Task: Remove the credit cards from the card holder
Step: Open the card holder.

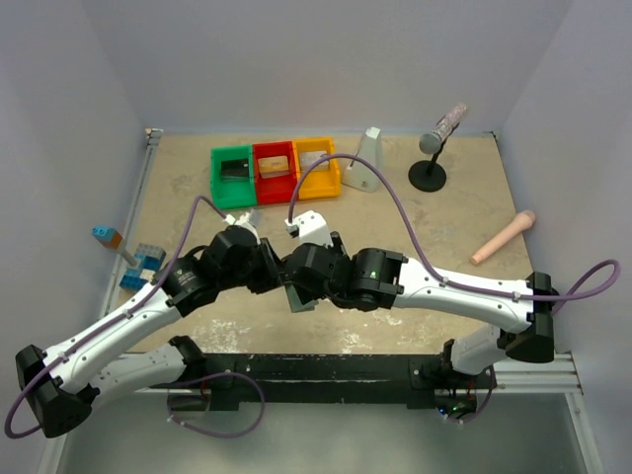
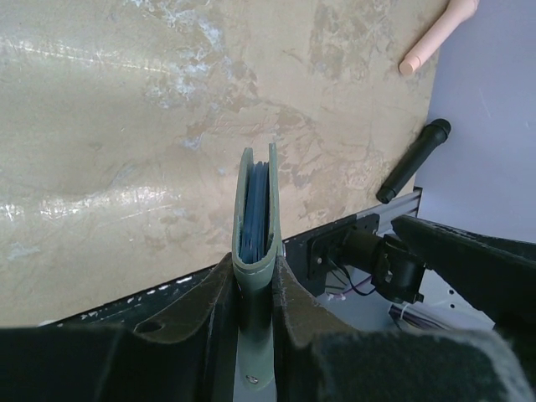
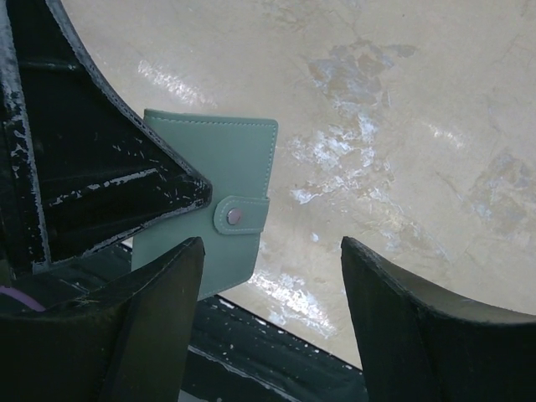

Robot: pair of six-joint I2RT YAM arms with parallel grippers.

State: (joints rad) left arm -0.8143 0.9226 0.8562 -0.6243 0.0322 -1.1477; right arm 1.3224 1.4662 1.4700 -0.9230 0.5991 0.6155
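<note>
Pinching the slim, stitched grey-green card holder edge-on in the clenched left gripper, over the mottled tan table; hovering beside its rounded snap tab with the right gripper, matte black fingers spread, grasping nothing.

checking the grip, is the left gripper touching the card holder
Touching: the left wrist view shows the left gripper pinching both faces of the card holder, no gap.

2 white arms, black joints, purple cables
</note>
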